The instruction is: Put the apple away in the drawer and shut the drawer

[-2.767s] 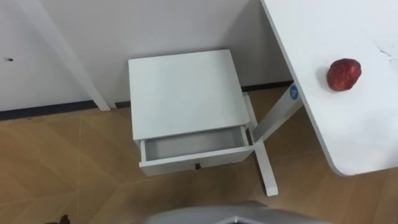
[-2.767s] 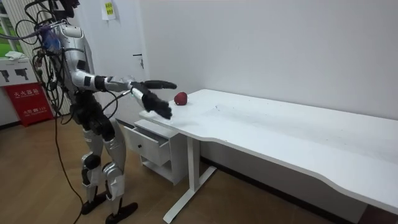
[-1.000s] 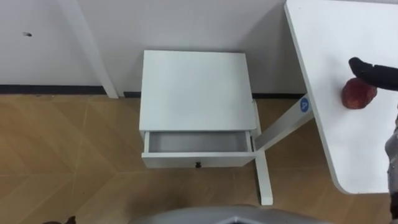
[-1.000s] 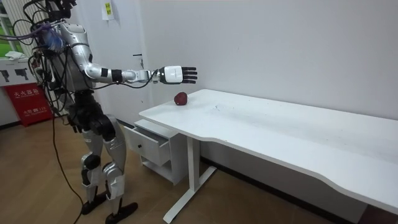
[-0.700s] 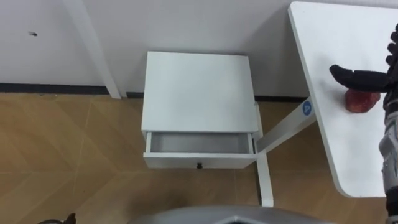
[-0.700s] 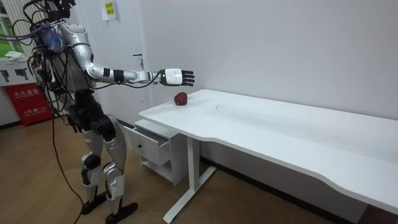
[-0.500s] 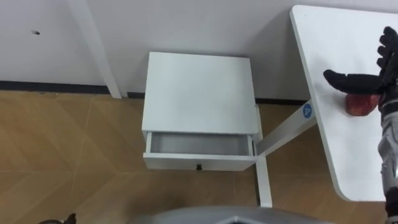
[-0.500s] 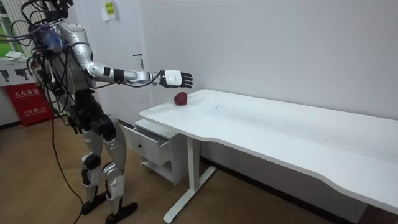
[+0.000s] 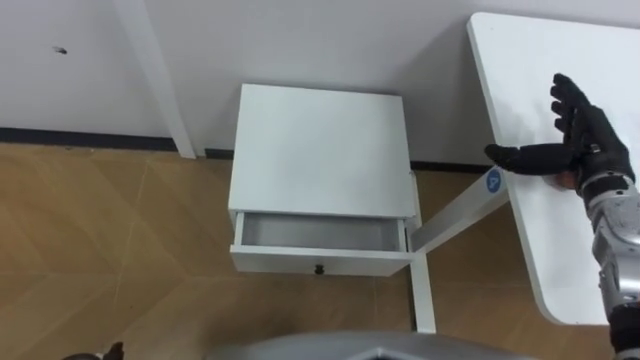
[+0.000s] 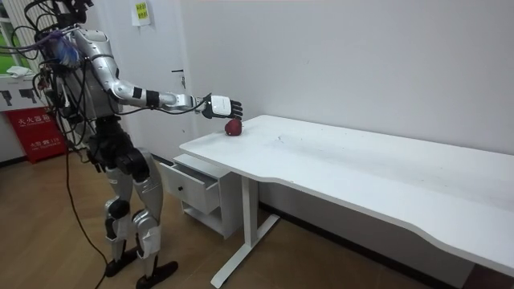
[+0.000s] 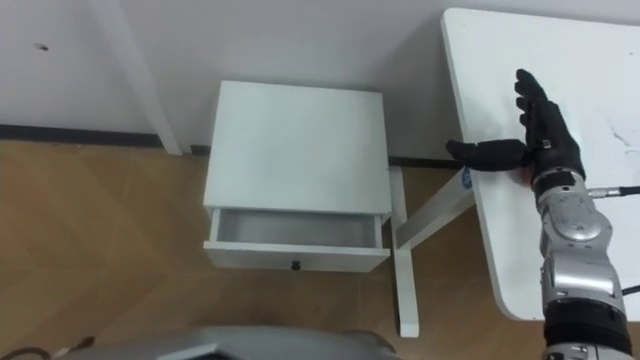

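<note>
Wood-patterned flooring runs up to a white wall, and against that wall stands a small white bedside cabinet with its single drawer pulled out; what shows of the drawer's inside is bare, and a small dark knob sits on its front. Just to the robot's right of the cabinet is a white desk, whose slanted leg comes down close beside the drawer. The robot stands facing the cabinet with its right arm stretched out forward over the near end of the desk. The right hand is held on edge, palm turned to the robot's left, with fingers straight and spread and the thumb stuck out toward the desk's edge, so it holds nothing. The apple, red, lies on the desk top near the wall end, directly below that hand; in the room view the hand sits just above it, and I cannot tell whether they touch. The step in hand looks like the reach for the apple, with the grasp not yet made and the drawer waiting open. Next, the hand probably needs to settle lower and curl its fingers and thumb round the fruit from above, since a round apple may roll from a glancing touch. Then comes the lift, the swing left over the open drawer, the release inside and a push on the front.
</note>
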Tool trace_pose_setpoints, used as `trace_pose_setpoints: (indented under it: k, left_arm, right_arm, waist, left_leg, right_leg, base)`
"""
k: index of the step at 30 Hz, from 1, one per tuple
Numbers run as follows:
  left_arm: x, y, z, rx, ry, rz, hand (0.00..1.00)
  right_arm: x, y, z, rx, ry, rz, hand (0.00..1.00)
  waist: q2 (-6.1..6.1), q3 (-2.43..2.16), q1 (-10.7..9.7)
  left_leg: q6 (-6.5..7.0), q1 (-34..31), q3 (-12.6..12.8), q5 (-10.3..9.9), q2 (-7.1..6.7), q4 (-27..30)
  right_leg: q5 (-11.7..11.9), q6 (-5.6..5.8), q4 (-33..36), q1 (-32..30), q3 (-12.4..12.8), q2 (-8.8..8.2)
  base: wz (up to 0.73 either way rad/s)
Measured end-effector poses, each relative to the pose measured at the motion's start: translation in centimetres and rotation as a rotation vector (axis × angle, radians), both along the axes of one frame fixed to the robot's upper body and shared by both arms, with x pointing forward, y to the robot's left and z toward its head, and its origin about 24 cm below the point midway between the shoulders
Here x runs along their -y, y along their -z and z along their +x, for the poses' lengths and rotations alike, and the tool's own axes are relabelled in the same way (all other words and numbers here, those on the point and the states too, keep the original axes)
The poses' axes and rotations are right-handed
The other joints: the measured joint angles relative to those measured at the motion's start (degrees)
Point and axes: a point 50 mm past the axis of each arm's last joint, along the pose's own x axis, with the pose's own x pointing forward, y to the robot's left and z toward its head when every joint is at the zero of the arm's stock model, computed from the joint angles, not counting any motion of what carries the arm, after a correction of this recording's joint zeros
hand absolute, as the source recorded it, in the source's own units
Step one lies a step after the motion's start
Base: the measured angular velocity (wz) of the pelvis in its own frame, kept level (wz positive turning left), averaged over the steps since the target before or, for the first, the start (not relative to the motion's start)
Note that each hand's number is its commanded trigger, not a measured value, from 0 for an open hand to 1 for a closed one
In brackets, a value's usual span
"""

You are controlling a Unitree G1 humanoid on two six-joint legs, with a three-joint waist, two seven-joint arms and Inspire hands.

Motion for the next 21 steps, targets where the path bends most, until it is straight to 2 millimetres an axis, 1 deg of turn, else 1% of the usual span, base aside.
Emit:
trace_pose_setpoints:
  k: [4,8,10,13,14,16,18,21]
  left_arm:
    - [0.0,0.0,-0.1,-0.003,0.001,-0.006,0.0]
    - [0.1,0.0,0.0,-0.003,0.008,-0.006,0.0]
    - [0.1,0.0,0.0,-0.001,0.008,-0.006,0.0]
    - [0.1,0.0,0.0,-0.001,0.008,-0.006,0.0]
    - [0.2,0.0,-0.1,-0.003,0.008,-0.006,0.0]
    - [0.2,0.1,-0.1,-0.002,0.008,-0.007,0.0]
    - [0.2,0.0,0.0,0.002,0.009,-0.002,0.0]
    - [-0.1,-0.1,0.0,0.01,0.0,0.022,0.0]
  right_arm:
    - [0.0,0.0,0.0,0.001,0.002,-0.002,0.0]
    - [0.2,-0.2,0.0,0.019,0.042,-0.02,0.0]
    - [0.3,-0.3,0.1,0.033,0.067,-0.033,0.0]
    - [0.5,-0.7,0.1,0.055,0.096,-0.069,0.0]
    - [0.4,-1.0,0.2,0.066,0.097,-0.091,0.0]
    - [0.4,-1.4,0.4,0.087,0.105,-0.115,0.0]
    - [0.7,-1.7,0.4,0.098,0.121,-0.131,0.0]
    - [1.1,-1.9,0.4,0.107,0.138,-0.143,0.0]
  waist:
    - [-0.03,-0.03,-0.23]
    - [0.04,-0.02,-0.13]
    - [0.49,0.16,-0.1]
    - [0.83,0.1,-0.17]
    - [1.21,0.08,-0.22]
    - [1.63,-0.15,-0.3]
    - [2.22,-0.48,-0.28]
    - [2.23,-0.56,-0.3]
  left_leg:
    - [0.0,0.01,0.04,0.0,0.01,0.04]
    - [0.0,0.03,0.08,0.0,0.02,0.05]
    - [0.0,0.02,0.09,0.0,0.02,0.04]
    - [0.0,-0.06,0.08,0.0,0.03,-0.08]
    - [0.0,-0.07,0.08,0.0,0.02,-0.11]
    - [0.0,-0.06,0.08,0.0,0.01,-0.16]
    - [0.0,-0.05,0.07,0.0,0.0,-0.17]
    - [-0.05,-0.06,0.06,0.03,-0.07,-0.11]
  right_leg:
    - [0.0,0.0,-0.06,0.04,0.01,-0.01]
    - [0.0,0.0,-0.07,0.05,0.07,0.0]
    - [0.0,0.0,-0.06,0.04,0.07,0.0]
    - [0.0,0.0,0.0,-0.11,0.07,0.01]
    - [0.0,0.0,0.01,-0.12,0.08,0.02]
    - [0.0,0.0,0.02,-0.14,0.06,0.02]
    - [0.0,0.0,0.01,-0.15,0.02,0.02]
    - [0.0,0.0,0.0,-0.13,-0.06,0.05]
  base:
    - [0.0]
    - [0.0]
    - [0.0]
    - [0.0]
    - [0.0]
    - [0.0]
    - [0.0]
    - [0.0]
